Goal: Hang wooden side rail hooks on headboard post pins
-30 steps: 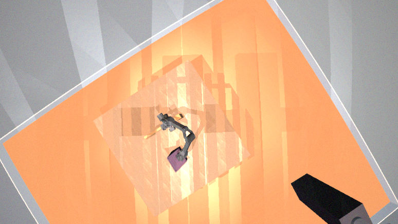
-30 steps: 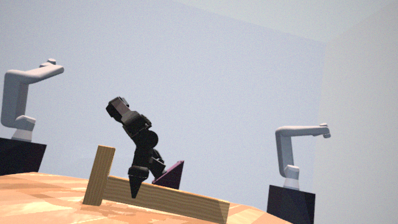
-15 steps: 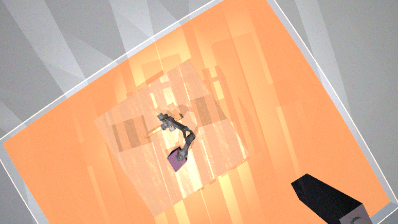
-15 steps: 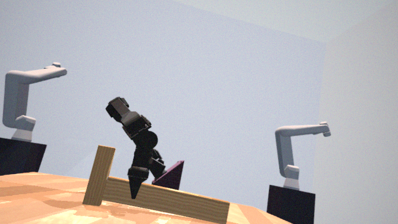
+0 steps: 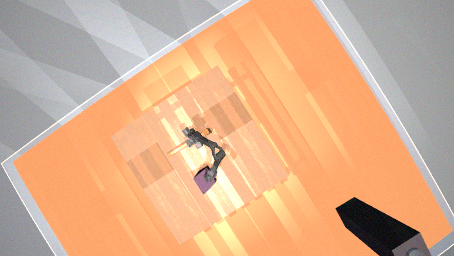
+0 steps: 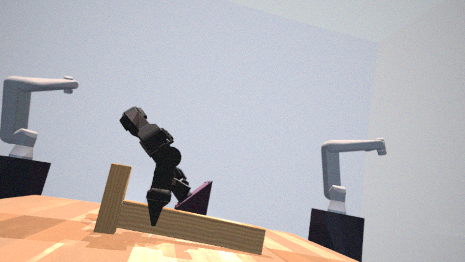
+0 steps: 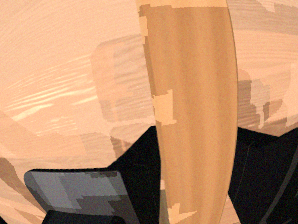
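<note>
The wooden side rail (image 5: 176, 149) (image 6: 208, 228) (image 7: 195, 90) stands on its narrow edge. In the exterior view its left end meets the side of the upright headboard post (image 5: 206, 131) (image 6: 113, 194), with no gap visible there. The rail's far right end is down at the table (image 6: 48, 221). My gripper (image 5: 193, 143) (image 6: 154, 217) (image 7: 178, 128) points down and is shut on the rail nearer its post end, with a finger on each side. The steel hooks, the pins and the slot are hidden, so whether the hooks sit on the pins cannot be seen.
A purple wedge (image 5: 204, 185) (image 6: 200, 202) carries my arm's base. Two pale arms (image 6: 42, 83) (image 6: 351, 145) stand on black pedestals (image 6: 22, 178) (image 6: 336, 232) in the background. A large black block (image 5: 378, 222) is at the lower right of the top view.
</note>
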Robot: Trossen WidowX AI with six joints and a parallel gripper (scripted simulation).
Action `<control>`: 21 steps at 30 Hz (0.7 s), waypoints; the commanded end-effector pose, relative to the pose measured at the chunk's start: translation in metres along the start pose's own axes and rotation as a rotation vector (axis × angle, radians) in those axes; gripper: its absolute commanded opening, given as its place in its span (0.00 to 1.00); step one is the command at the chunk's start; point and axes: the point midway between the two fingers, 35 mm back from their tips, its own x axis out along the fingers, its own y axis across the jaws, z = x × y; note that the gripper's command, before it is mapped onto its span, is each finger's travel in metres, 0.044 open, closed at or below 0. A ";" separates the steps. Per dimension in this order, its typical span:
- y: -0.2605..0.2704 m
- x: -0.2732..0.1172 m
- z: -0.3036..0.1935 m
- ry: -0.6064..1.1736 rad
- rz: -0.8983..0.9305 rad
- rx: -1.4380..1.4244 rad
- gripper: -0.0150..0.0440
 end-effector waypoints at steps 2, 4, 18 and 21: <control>-0.002 -0.001 -0.003 0.010 -0.011 0.012 0.25; -0.002 0.000 -0.003 0.010 -0.011 0.012 0.25; 0.000 -0.002 0.000 0.001 -0.001 0.000 0.83; 0.000 -0.017 0.001 0.003 -0.005 0.005 0.97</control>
